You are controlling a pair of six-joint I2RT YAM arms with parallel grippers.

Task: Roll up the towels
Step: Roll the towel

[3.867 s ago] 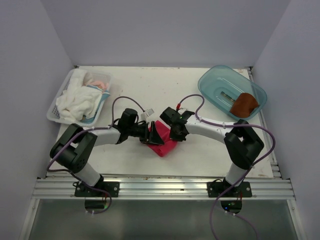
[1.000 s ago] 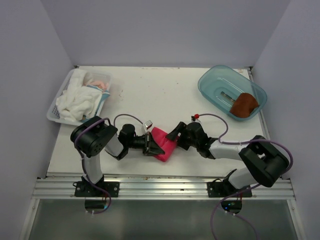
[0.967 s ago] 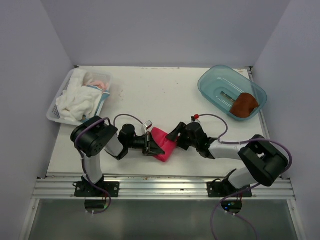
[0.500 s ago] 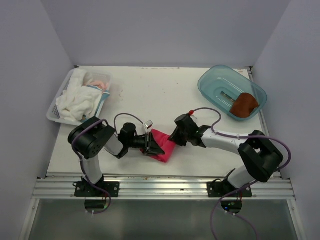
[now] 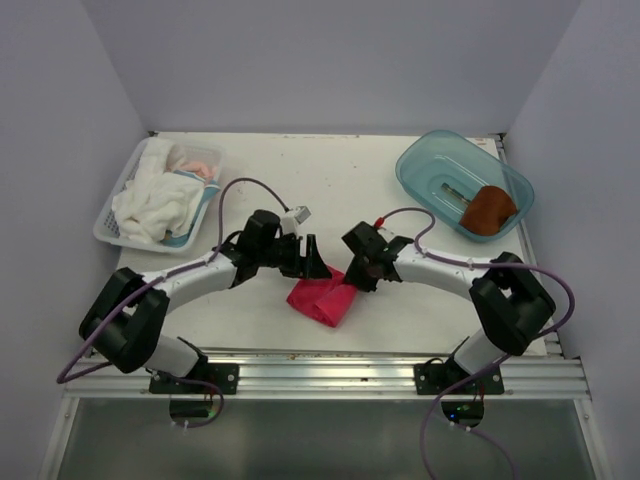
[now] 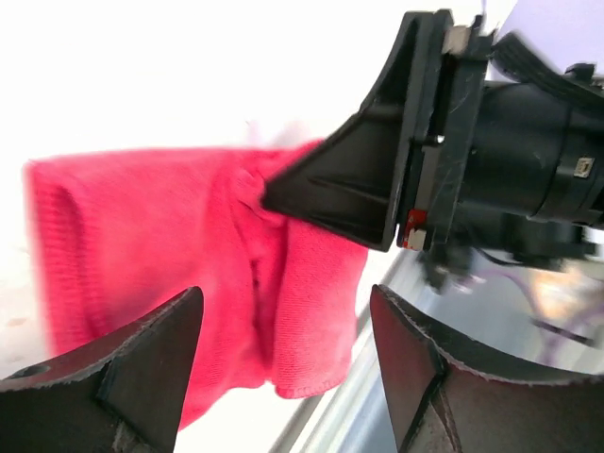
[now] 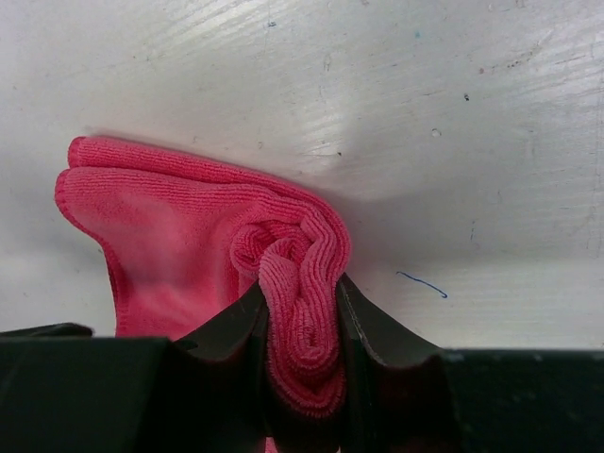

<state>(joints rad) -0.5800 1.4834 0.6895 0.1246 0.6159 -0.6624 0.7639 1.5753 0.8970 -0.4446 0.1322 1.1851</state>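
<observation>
The pink-red towel (image 5: 320, 301) lies partly rolled near the table's front edge. My right gripper (image 5: 351, 284) is shut on its coiled right end (image 7: 294, 283), and the folds bulge between the two fingers. My left gripper (image 5: 309, 263) hangs open just behind the towel's left part, holding nothing. In the left wrist view the towel (image 6: 179, 255) lies beyond my spread left gripper (image 6: 283, 316), with the right gripper's finger (image 6: 349, 184) pressed on its top edge. The rust-brown towel (image 5: 488, 209) sits bunched in the blue tub (image 5: 428, 158) at the back right.
A white basket (image 5: 107, 234) of white cloths (image 5: 155, 200) stands at the back left. The aluminium rail (image 5: 320, 376) runs along the near edge, close to the pink towel. Walls close in on both sides and behind.
My left gripper has opened a little wider and risen slightly. My right gripper has closed on the towel's rolled end.
</observation>
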